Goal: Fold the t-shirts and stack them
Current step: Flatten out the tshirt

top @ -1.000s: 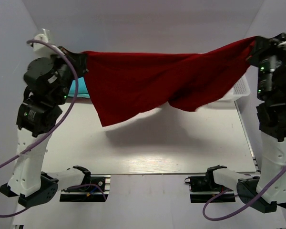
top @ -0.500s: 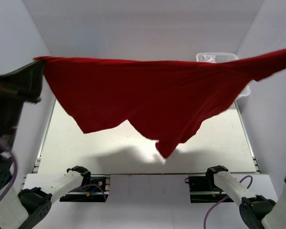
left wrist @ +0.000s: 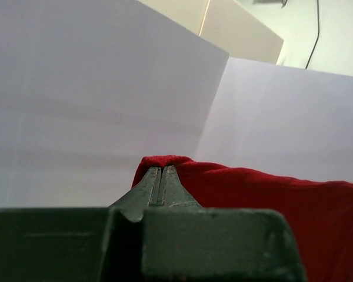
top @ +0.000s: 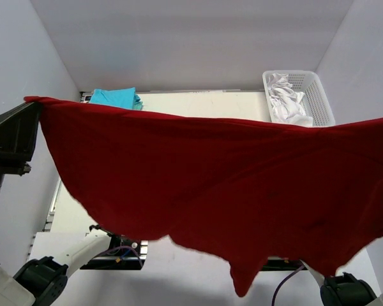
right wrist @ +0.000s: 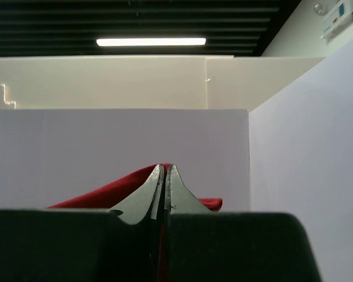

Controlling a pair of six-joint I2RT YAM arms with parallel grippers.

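Step in hand: spreading. The large dark red cloth t-shirt (top: 230,191) hangs stretched in the air between both arms, high above the white counter (top: 204,105). The left end effector (left wrist: 157,179) is clamped fully closed on one top corner, and the right end effector (right wrist: 165,176) on the opposite corner. Next move, as judged: lower the shirt flat onto the counter with both grips kept. Folded turquoise t-shirts (top: 115,97) lie far left. A white plastic mesh basket (top: 322,95) holding white cloth (top: 287,102) sits far right. White panels (top: 179,38) enclose the cell.
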